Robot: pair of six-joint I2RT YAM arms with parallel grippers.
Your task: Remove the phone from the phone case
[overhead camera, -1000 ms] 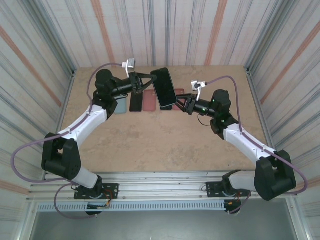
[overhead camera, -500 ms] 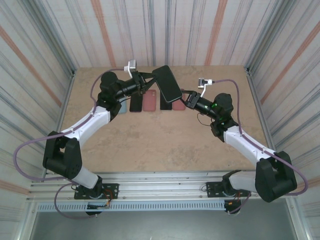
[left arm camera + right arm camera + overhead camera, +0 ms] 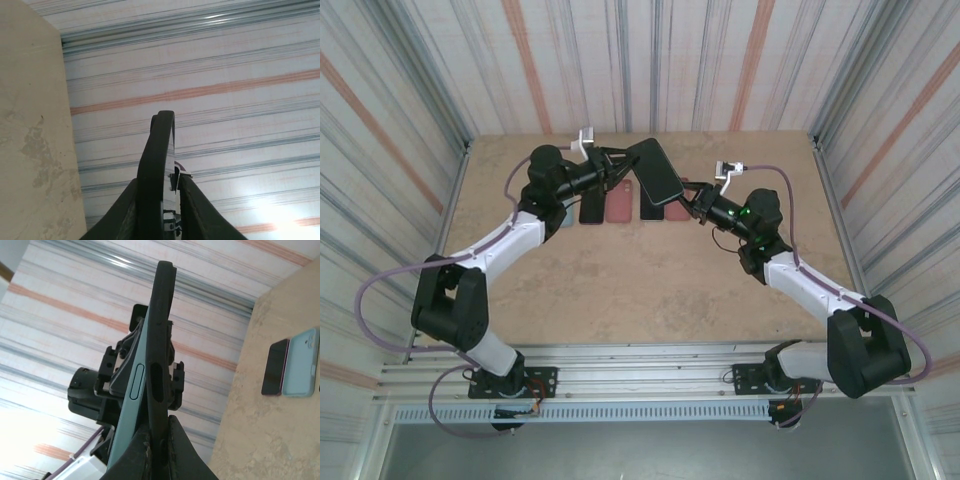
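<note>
Three striped walls, tan table

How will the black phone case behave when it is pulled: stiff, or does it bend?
Probably bendy: the black phone case seems to bow away from the phone. Likely grippy rather than slippery, since the right gripper pinches its thin edge in the air.
</note>
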